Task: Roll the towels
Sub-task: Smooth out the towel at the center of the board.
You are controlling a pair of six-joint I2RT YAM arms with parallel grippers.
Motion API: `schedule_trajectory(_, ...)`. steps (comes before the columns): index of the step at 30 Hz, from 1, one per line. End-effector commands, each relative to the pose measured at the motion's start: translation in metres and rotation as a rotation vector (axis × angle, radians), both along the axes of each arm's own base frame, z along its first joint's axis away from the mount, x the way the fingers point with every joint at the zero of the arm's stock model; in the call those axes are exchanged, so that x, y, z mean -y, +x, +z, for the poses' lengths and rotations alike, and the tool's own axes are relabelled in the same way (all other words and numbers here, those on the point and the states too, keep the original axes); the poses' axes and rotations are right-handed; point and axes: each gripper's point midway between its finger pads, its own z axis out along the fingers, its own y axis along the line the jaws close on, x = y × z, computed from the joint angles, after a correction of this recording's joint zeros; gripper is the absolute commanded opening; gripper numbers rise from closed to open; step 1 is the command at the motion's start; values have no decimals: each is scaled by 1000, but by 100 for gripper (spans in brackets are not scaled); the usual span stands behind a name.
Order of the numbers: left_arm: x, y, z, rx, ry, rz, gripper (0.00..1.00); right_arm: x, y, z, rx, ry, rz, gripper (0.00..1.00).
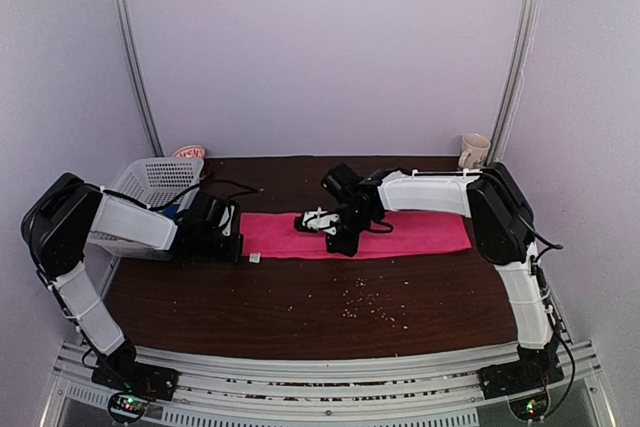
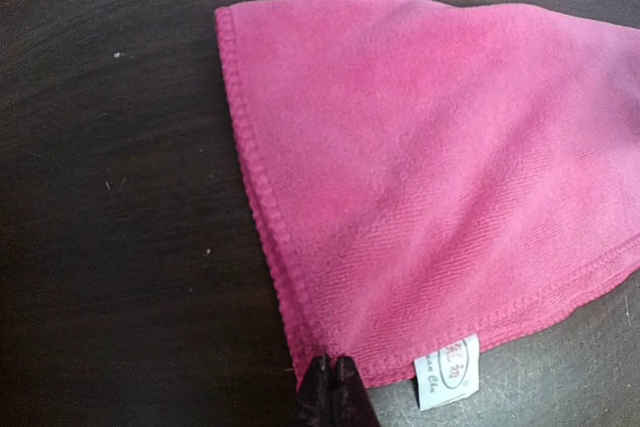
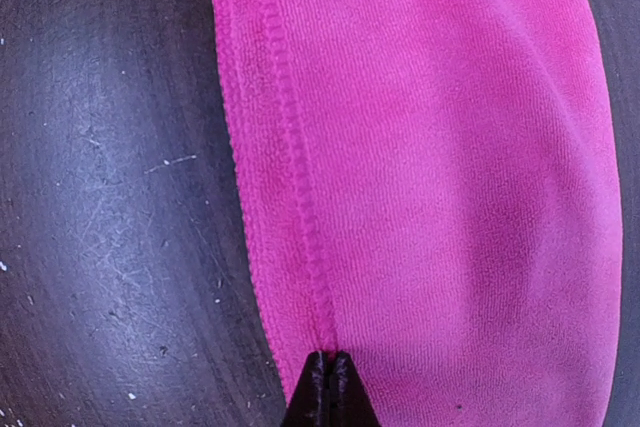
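The pink towel (image 1: 410,232) lies flat as a long strip across the middle of the dark table. My left gripper (image 1: 238,239) is at the strip's left end. In the left wrist view its tips (image 2: 335,375) are shut on the near corner of the pink towel (image 2: 430,167), next to a white label (image 2: 447,372). My right gripper (image 1: 340,244) is at the strip's front edge near its middle. In the right wrist view its tips (image 3: 328,369) are shut on the hem of the pink towel (image 3: 450,167). The orange towel is out of view.
A white lattice basket (image 1: 150,182) stands at the back left, right behind my left arm. A cream mug (image 1: 474,151) stands at the back right corner. Crumbs (image 1: 365,302) are scattered on the table in front of the towel.
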Motion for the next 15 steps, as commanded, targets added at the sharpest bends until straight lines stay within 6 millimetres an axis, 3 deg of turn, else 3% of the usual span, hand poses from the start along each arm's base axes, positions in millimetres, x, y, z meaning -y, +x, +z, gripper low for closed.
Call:
schedule_trajectory(1,2,8,17,48,-8,7,0,2,-2,2,-19,-5,11,0)
schedule_trajectory(6,1,9,21,54,-3,13,0,5,-2,-6,-34,-24,10,1)
schedule_trajectory(15,1,10,23,59,-4,15,0,1,2,-4,-43,-4,-17,5)
